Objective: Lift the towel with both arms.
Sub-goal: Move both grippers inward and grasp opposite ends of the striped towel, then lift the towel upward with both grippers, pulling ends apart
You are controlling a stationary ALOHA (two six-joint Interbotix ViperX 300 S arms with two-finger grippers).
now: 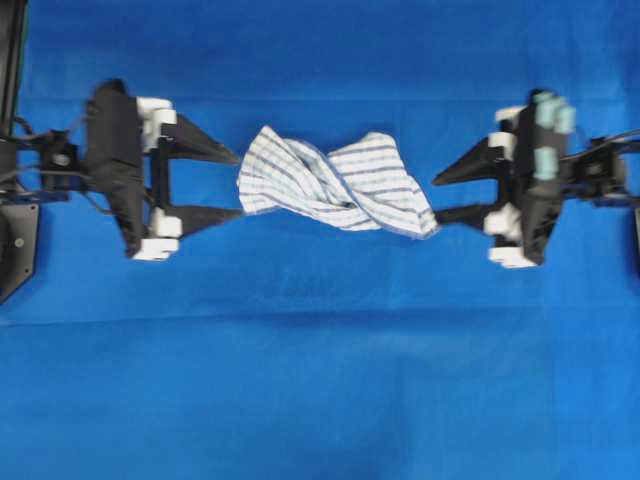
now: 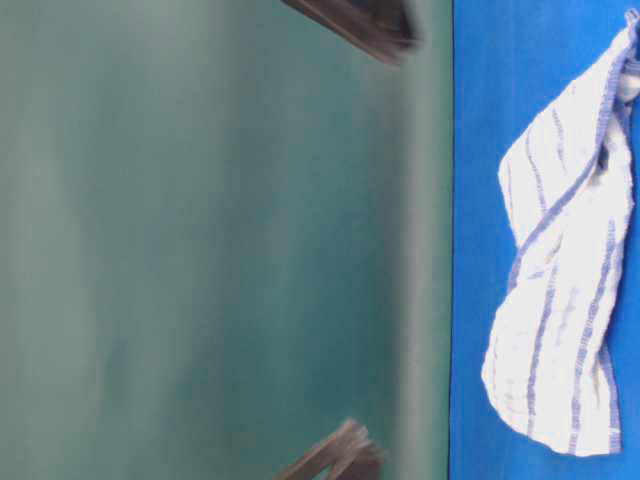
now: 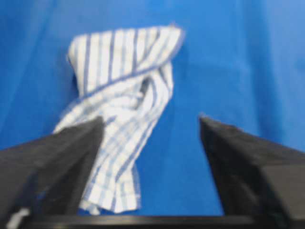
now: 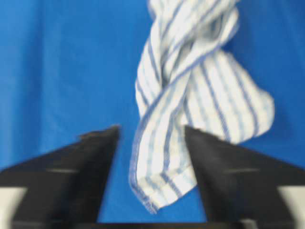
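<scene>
The towel (image 1: 335,182), white with thin blue stripes, lies twisted and bunched on the blue sheet between the two arms. My left gripper (image 1: 238,185) is open at the towel's left end, with its fingertips in the air above the cloth's edge. In the left wrist view the towel (image 3: 119,95) runs in beside the left finger (image 3: 71,157), below the open left gripper (image 3: 150,119). My right gripper (image 1: 437,198) is open at the right end. There the towel's hemmed corner (image 4: 162,181) lies below the spread fingers of the right gripper (image 4: 151,129), which do not pinch it.
The bright blue sheet (image 1: 320,380) covers the whole table. The table-level view is turned on its side; it shows the towel (image 2: 565,270) on the sheet and blurred dark finger tips (image 2: 370,25) against a teal-grey wall. Arm mounts stand at the left edge (image 1: 15,200) and right edge.
</scene>
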